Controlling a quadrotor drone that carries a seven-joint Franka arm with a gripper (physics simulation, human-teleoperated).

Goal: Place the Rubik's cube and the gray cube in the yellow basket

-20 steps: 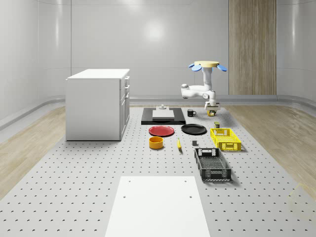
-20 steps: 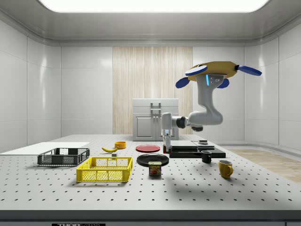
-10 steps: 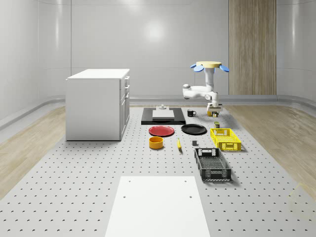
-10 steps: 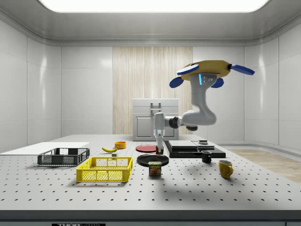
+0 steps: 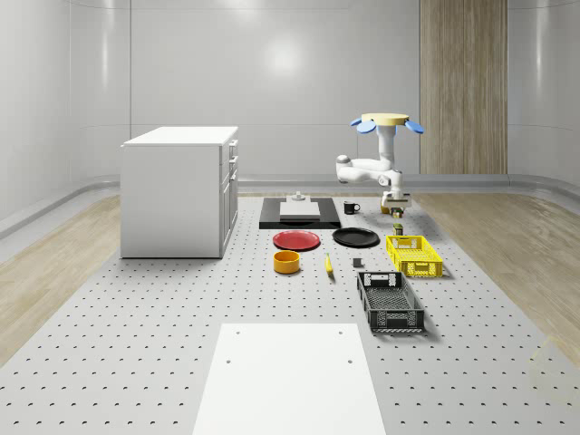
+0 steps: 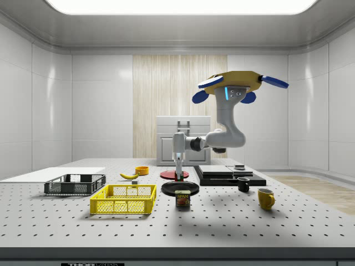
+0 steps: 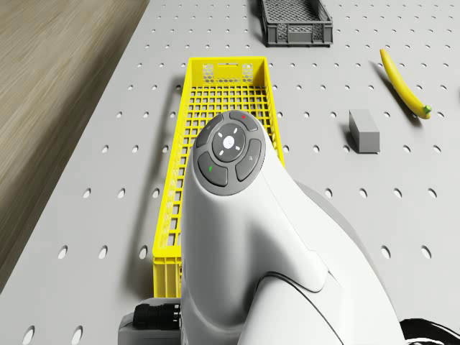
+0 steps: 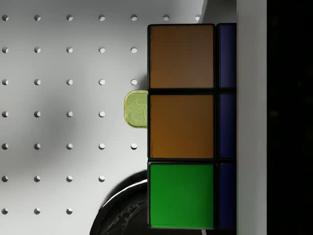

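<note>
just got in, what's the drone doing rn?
The drone hovers above the table, near the black plate and the can. Its gripper holds the Rubik's cube in the air, not yet over the yellow basket. The gray cube sits on the table beside the basket, between it and the banana.

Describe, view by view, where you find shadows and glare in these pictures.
Whole-scene view: a bright glare patch on the back wall. Side view: a glowing ceiling panel; soft shadows under the yellow basket. Wrist view: a dim shadow across the table beside the Rubik's cube.
</note>
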